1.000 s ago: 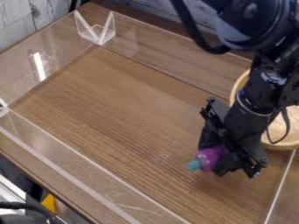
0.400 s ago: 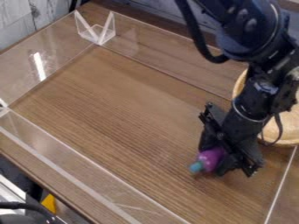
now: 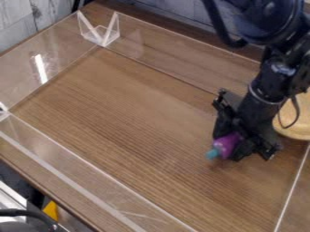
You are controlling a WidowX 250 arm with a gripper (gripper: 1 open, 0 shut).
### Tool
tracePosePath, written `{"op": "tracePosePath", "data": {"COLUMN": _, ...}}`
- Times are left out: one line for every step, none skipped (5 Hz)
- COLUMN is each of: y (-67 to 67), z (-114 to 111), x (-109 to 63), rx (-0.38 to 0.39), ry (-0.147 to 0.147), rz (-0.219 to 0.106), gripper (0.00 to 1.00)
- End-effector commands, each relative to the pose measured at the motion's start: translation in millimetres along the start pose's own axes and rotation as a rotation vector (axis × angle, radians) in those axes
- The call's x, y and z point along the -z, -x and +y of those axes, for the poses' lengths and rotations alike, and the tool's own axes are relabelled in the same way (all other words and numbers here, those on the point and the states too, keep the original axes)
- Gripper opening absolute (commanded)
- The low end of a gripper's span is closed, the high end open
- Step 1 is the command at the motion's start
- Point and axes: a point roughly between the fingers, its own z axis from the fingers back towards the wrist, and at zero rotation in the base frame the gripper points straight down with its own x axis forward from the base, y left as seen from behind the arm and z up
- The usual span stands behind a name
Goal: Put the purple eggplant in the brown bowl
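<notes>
The pincer (image 3: 230, 145) points down, clamped on the purple eggplant (image 3: 223, 148) just above the table (image 3: 121, 109), beside the brown bowl (image 3: 296, 122).

A wood-grain tabletop (image 3: 121, 109) is seen, enclosed by clear acrylic walls (image 3: 72, 195). Light is reflected on the panels.

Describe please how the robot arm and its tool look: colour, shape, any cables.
The arm is black, built of rounded, bulky segments with a glossy surface. A thin black cable loops beside it near the wrist. The tool is also black, blocky and angular. No markings can be made out.
</notes>
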Motion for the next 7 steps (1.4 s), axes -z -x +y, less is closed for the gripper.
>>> {"op": "tracePosePath", "data": {"y": -17.7, "z": 2.0, "x": -11.5, "rx": -0.062, "ry": -0.004, "rz": -0.066, "gripper": 0.0}}
{"op": "tracePosePath", "data": {"y": -23.2, "z": 1.1, "x": -8.1, "rx": -0.109, "ry": -0.001, "rz": -0.076, "gripper": 0.0}}
{"op": "tracePosePath", "data": {"y": -25.9, "z": 5.7, "x": -2.5, "rx": -0.129, "ry": 0.006, "rz": -0.09, "gripper": 0.0}}
{"op": "tracePosePath", "data": {"y": -27.8, "z": 10.3, "x": 1.8, "rx": -0.149, "ry": 0.015, "rz": -0.104, "gripper": 0.0}}
{"op": "tracePosePath", "data": {"y": -32.3, "z": 7.3, "x": 4.6, "rx": -0.186, "ry": 0.023, "rz": -0.112, "gripper": 0.0}}
{"op": "tracePosePath", "data": {"y": -35.6, "z": 4.3, "x": 6.4, "rx": -0.218, "ry": 0.031, "rz": -0.12, "gripper": 0.0}}
{"op": "tracePosePath", "data": {"y": -37.7, "z": 2.2, "x": 7.3, "rx": -0.249, "ry": 0.041, "rz": -0.127, "gripper": 0.0}}
